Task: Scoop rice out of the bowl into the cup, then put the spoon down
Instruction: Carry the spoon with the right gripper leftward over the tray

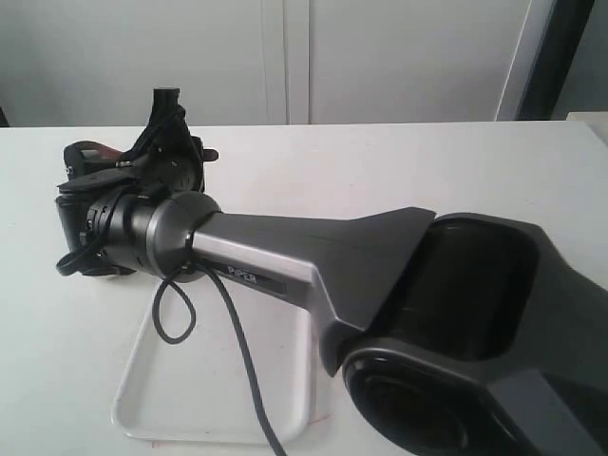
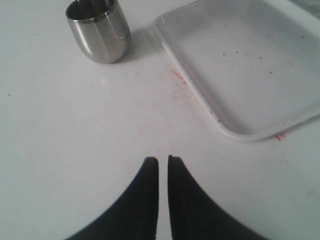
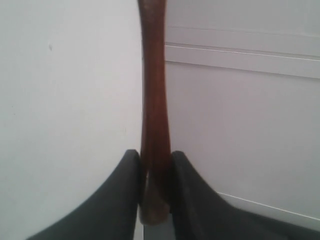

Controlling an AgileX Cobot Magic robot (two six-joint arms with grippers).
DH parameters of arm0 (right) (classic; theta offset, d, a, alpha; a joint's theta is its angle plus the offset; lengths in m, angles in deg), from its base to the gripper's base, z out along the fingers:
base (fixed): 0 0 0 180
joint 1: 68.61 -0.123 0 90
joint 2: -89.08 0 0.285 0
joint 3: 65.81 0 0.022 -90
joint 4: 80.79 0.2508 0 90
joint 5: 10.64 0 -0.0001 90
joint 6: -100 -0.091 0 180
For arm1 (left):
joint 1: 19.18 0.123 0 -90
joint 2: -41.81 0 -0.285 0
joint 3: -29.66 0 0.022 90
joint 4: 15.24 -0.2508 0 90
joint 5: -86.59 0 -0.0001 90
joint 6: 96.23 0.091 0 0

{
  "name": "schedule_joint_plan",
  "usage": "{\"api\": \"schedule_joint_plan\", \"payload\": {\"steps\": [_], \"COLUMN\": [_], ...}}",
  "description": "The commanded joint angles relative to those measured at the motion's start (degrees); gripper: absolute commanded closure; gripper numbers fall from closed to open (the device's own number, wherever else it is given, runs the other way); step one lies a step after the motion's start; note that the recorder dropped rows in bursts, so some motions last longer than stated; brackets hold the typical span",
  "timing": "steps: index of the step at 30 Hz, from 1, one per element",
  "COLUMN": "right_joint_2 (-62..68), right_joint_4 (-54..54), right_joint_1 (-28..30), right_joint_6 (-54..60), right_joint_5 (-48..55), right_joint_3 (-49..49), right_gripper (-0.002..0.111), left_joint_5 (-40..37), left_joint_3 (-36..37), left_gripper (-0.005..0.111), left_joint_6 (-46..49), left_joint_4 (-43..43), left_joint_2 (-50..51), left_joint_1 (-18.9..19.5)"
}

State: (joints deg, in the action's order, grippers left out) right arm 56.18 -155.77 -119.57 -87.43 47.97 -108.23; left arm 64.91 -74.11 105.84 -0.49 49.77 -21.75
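While you look through the right wrist camera, your right tool (image 3: 154,153) is clamped on the spoon (image 3: 152,90). Its two dark fingers (image 3: 125,190) press the reddish-brown handle from either side, close to the handle's end. The handle runs straight out from the tool and leaves the frame, so you cannot see the spoon's head. Behind it there is white worktop on the left, pale panelling on the right and a dark strip at the bottom.

Your left tool (image 2: 163,161) is drawn narrow, with just a thin slit between the fingertips and nothing held in it. It hangs over bare worktop (image 2: 75,125). Ahead of it the cup (image 2: 100,32) stands upright on the worktop, near a corner of the white tray (image 2: 250,65) but not touching it. You cannot tell from this angle what the cup holds. The tray's floor carries a few small specks, and there are faint reddish marks on the worktop along its rim.

From the exterior camera, one grey arm (image 1: 313,256) fills the lower right of the frame and reaches to the middle left, above the tray at lower left. A black cable (image 1: 237,351) loops down from its wrist.
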Motion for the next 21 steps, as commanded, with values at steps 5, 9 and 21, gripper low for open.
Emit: {"api": "schedule_joint_plan", "payload": {"steps": [5,9,21], "right_joint_2": [-0.4,-0.4,-7.1], "right_joint_4": [0.3,2.1,23.8], "right_joint_1": [-1.0,-1.1,-1.3], "right_joint_6": [-0.7,-3.8,-18.3], "right_joint_5": [0.9,1.1,3.2], "right_joint_3": [-0.2,-0.2,-0.2], "right_gripper": [0.108,0.108,0.108], "left_joint_5": [-0.2,-0.2,-0.2], "left_joint_3": [0.3,0.3,0.3], "left_gripper": [0.092,0.092,0.092], "left_joint_6": [0.2,0.2,0.2], "left_joint_4": [0.6,0.6,0.6], "left_joint_2": [-0.2,-0.2,-0.2], "left_joint_1": [0.1,0.1,0.1]}}
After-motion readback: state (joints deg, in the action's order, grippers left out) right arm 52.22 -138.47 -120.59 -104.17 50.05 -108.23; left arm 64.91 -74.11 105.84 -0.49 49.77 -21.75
